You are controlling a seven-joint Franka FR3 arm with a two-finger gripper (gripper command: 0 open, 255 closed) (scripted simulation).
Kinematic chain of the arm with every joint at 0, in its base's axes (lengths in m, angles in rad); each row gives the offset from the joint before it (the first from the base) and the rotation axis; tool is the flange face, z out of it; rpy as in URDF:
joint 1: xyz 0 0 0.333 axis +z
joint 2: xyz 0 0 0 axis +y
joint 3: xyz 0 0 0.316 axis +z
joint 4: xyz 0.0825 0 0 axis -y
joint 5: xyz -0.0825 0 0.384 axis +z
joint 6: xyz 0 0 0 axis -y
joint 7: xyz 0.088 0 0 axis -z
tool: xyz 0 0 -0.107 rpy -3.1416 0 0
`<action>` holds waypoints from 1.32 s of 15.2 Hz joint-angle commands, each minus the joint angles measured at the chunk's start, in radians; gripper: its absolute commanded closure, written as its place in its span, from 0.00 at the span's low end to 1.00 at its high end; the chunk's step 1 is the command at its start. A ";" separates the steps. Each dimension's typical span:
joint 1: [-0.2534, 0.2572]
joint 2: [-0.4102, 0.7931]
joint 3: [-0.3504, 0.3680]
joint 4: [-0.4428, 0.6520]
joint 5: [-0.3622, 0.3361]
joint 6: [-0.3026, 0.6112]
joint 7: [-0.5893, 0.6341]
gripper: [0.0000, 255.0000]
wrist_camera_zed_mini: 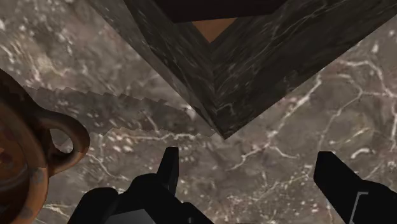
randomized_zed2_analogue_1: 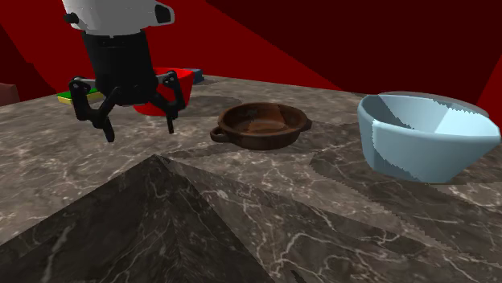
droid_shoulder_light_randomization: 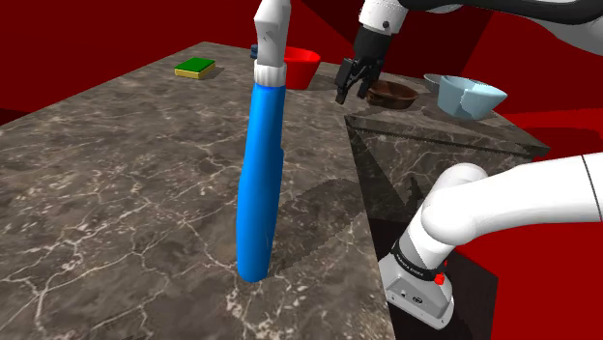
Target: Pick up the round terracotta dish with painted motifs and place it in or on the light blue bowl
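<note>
pincer: released, I see it empty above the table
dish: brown, two-handled, just beside pincer, untouched
light blue bowl: near dish, apart

The round brown dish, shallow, with a small loop handle at its rim, sat upright and empty on the dark, white-veined marbled desk. The light blue bowl, deeper and with angled walls, stood upright and empty on the same surface. It was near the dish, toward the second exterior view's right, and the two did not touch.
</note>
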 commanded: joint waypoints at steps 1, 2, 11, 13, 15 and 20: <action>0.000 0.000 0.000 0.000 0.000 0.000 0.000 0.00; -0.002 0.003 -0.015 0.009 -0.029 -0.019 -0.039 0.00; -0.014 0.076 -0.139 0.132 -0.293 -0.134 -0.399 0.00; -0.015 0.076 -0.146 0.121 -0.303 -0.123 -0.410 0.00; -0.016 0.068 -0.152 0.090 -0.308 -0.099 -0.408 0.00; -0.021 0.054 -0.168 0.021 -0.320 -0.044 -0.405 0.00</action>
